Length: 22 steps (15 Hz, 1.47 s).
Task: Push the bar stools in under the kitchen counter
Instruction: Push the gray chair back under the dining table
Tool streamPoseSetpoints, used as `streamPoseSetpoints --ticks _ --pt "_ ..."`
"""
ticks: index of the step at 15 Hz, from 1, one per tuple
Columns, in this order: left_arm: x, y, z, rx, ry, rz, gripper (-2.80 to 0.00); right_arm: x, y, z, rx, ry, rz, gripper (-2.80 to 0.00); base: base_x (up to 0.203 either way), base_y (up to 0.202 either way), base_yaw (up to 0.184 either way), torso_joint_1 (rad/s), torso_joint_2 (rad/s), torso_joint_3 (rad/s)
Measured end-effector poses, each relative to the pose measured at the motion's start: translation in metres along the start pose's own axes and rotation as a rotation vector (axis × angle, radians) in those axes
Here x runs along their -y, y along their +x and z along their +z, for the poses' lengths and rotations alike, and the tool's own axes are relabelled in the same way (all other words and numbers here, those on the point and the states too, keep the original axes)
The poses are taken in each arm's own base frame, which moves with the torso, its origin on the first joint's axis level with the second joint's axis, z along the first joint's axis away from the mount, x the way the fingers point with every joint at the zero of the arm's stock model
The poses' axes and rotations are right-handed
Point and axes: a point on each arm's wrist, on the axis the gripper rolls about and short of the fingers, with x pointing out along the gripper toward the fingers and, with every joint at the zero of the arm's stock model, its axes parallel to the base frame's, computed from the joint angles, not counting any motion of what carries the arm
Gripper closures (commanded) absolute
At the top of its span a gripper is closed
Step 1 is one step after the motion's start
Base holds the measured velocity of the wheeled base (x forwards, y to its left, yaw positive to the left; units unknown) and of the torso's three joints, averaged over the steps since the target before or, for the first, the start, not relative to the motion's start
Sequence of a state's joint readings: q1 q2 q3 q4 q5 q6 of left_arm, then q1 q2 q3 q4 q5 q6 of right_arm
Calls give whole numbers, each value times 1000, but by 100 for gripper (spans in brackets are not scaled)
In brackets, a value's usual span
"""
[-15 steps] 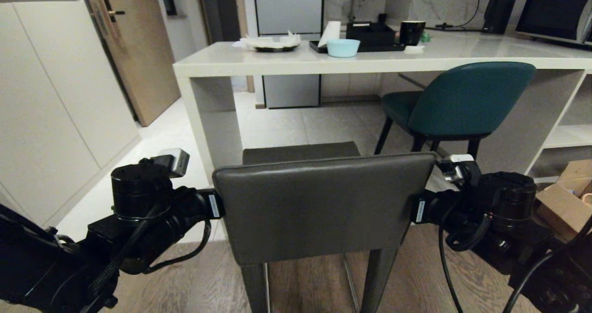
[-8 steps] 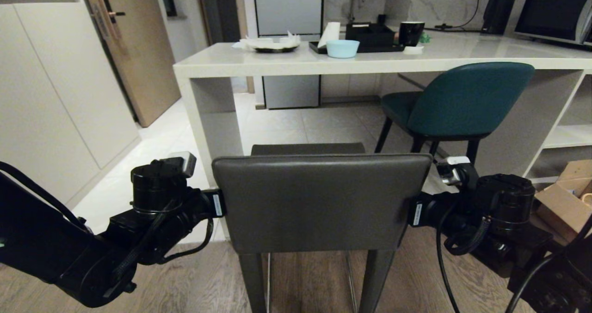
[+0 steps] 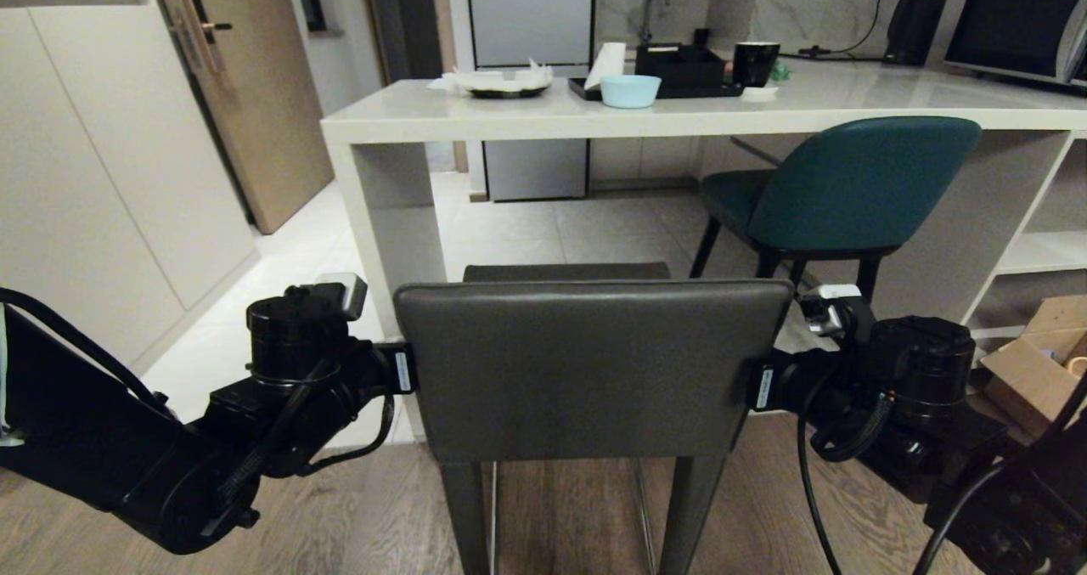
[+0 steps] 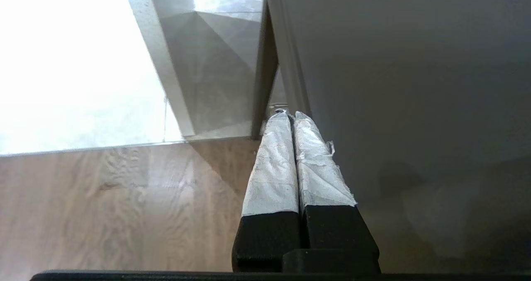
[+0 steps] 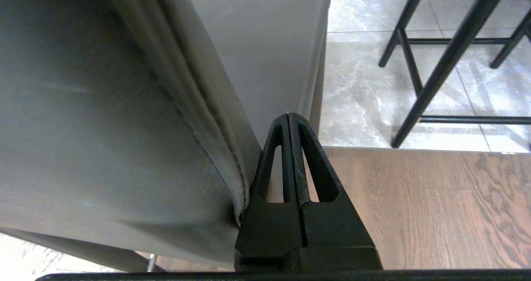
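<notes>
Swung inward over the last second: left arm, now tucked closer to the grey stool (image 3: 593, 367), whose seat shows a little further towards the worktop (image 3: 526, 116). Both hands pressed flat against the backrest edges, one per side: left hand (image 4: 295, 116) with taped fingers together, holding nothing; right hand (image 5: 289, 116) likewise closed tip to tip, gripping nothing, just beside the seam of the backrest.

Step in hand, by judgement: pushing the grey stool in, squeezed between two closed hands. Stool standing on the wood floor, seat front near the pale end panel but not yet under the slab. Next move likely calls for an even forward push from both sides, kept straight so the seat passes to the right of the panel rather than striking it.

Count: two stools — one grey, one teal stool (image 3: 849, 186) already partly under the worktop to the right; two hands; one worktop.
</notes>
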<state>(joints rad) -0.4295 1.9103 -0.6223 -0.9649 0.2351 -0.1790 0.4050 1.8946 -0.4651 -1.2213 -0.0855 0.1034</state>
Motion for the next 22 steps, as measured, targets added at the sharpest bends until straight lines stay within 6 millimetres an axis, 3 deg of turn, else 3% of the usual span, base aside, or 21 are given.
streamPoseSetpoints --ticks 4,14,22 --pt "20 -10 6 30 22 -33 0 2 4 -3 21 4 -11 0 0 0 0 0 0 0" --pt "35 -11 17 82 35 -71 0 13 8 -9 5 10 -31 0 0 0 0 0 0 0" --pt "-17 2 27 100 -1 41 0 7 6 -12 -18 -5 -2 0 0 0 0 0 0 0"
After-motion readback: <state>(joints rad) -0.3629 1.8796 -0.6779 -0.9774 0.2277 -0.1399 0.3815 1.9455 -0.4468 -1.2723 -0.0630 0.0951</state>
